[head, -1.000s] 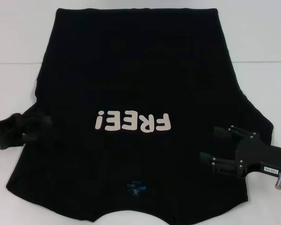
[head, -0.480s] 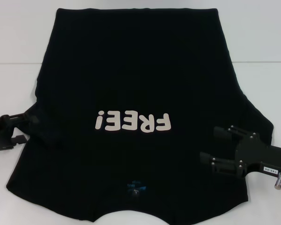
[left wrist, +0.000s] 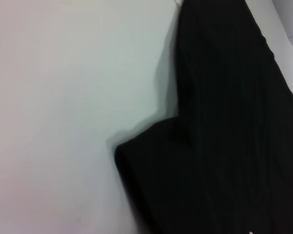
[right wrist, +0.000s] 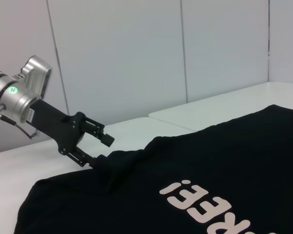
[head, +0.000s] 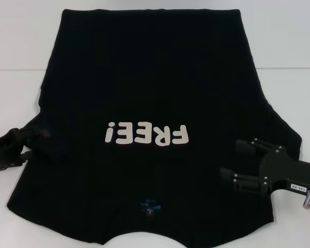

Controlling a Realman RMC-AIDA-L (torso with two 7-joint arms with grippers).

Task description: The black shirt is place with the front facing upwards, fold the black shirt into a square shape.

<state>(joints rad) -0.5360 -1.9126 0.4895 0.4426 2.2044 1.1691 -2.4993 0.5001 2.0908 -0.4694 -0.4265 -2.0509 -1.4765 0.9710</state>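
You had one black shirt point(head: 150, 93) flat on the white table point(head: 15, 46), front up, collar toward the robot, hem away. Left gripper point(right wrist: 98, 148) sat spread at its sleeve edge; right gripper point(head: 236, 161) hovered wide over its other side.

A white table point(head: 20, 46) fills the scene, its surface crossed by a thin seam point(head: 15, 70) where two tabletops appear to meet. Behind it stands a pale grey panelled wall point(right wrist: 136, 53), divided by narrow dark vertical joints point(right wrist: 184, 48). Soft, even light leaves only faint shadows on the tabletop.
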